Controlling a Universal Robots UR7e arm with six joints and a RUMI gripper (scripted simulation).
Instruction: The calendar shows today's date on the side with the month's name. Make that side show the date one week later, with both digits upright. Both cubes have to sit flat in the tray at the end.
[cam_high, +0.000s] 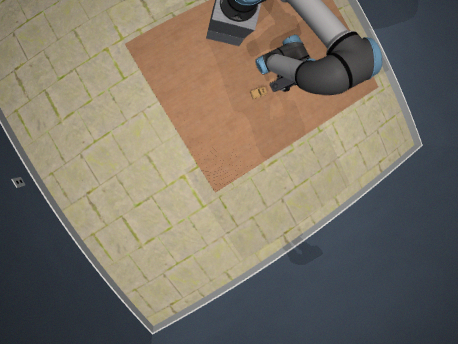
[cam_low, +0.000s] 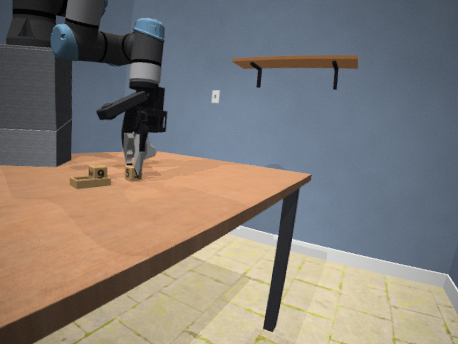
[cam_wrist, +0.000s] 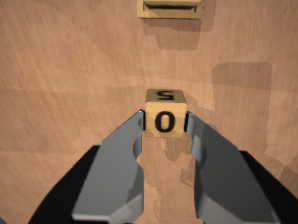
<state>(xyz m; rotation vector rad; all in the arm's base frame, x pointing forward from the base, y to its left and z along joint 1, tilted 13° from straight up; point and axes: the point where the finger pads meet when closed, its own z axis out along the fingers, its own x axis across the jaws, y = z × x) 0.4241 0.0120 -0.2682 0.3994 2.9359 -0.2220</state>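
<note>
Apparently, the claw (cam_low: 133, 171) (cam_wrist: 163, 112) pinches a cube (cam_low: 131, 173) (cam_wrist: 165, 119) at the wooden table (cam_high: 200, 100) (cam_low: 165, 200) (cam_wrist: 75, 120) near blue walls (cam_low: 300, 125).

Grey-and-black six-joint robot arm (cam_high: 327, 70) (cam_low: 117, 47), its wrist vertical above the table, black two-jaw gripper (cam_low: 135, 167) (cam_wrist: 163, 112) pointing downward, grey fingers closed on a cube.
</note>
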